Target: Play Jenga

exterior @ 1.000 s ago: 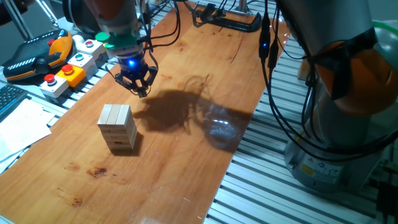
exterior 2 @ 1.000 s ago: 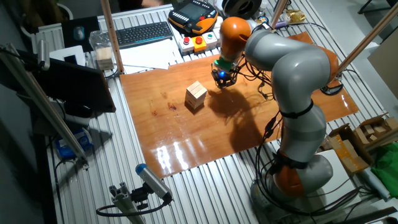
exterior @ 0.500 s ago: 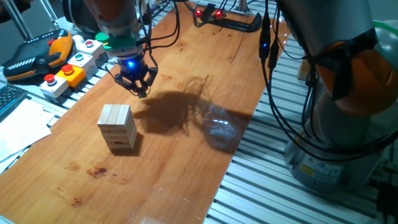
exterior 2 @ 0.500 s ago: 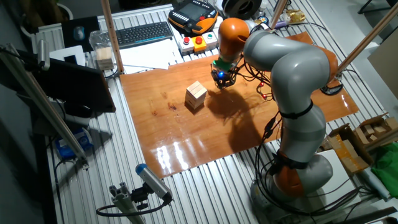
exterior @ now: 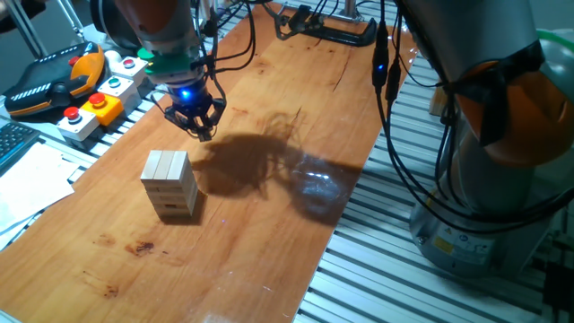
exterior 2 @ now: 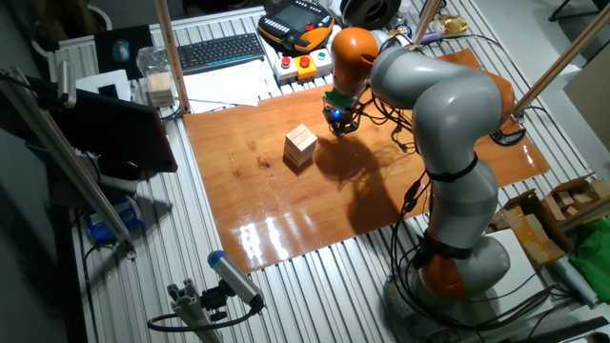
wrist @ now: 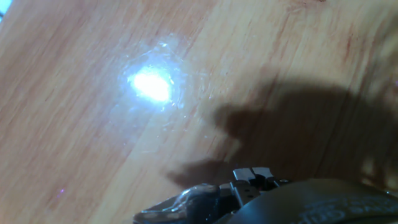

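Note:
The Jenga tower is a small stack of pale wooden blocks standing upright on the wooden table top; it also shows in the other fixed view. My gripper hangs just above the table, behind and a little to the right of the tower, clear of it, with a blue light glowing on the hand. It also shows in the other fixed view. Its fingertips appear pressed together and hold nothing. The hand view shows only bare wood, a bright light spot and the fingertips; the tower is out of that view.
Grey boxes with coloured push-buttons and an orange-black teach pendant lie left of the gripper. Papers and a keyboard sit beyond the board's edge. A black clamp and cables are at the far end.
The gripper has hardly moved. The tower has not moved.

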Controlling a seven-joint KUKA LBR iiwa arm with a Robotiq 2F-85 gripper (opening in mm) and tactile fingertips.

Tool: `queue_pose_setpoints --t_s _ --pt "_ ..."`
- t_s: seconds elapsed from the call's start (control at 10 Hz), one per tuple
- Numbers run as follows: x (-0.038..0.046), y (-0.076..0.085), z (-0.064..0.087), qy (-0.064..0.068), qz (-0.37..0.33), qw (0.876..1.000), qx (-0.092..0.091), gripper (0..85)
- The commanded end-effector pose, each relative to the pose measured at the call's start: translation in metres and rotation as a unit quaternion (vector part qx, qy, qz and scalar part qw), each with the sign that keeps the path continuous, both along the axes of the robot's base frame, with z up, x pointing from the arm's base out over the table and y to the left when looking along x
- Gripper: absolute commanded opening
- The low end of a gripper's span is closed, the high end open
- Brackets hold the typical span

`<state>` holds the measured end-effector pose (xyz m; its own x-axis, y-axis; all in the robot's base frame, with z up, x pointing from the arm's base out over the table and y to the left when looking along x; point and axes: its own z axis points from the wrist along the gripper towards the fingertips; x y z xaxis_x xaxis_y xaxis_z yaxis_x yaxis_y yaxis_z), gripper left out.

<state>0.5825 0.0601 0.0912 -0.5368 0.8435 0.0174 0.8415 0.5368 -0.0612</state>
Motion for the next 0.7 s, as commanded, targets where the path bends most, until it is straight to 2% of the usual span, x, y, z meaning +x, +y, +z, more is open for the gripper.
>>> queue_pose_setpoints --t_s 0.0,0.2,0.3,0.4,0.6 --pt "0.0017 -0.0006 -0.0016 -0.001 -0.024 1.0 0.012 0.7" --pt "0.0058 0.0002 -0.0052 -0.009 -0.066 0.998 0.013 0.7" --pt "0.0059 0.0013 -0.0051 -0.011 -0.047 0.999 0.013 0.7" --pt "0.007 0.0025 -0.0063 -0.008 -0.016 1.0 0.017 2.7" --pt "0.0086 0.0039 -0.0091 0.003 -0.014 1.0 0.007 10.7"
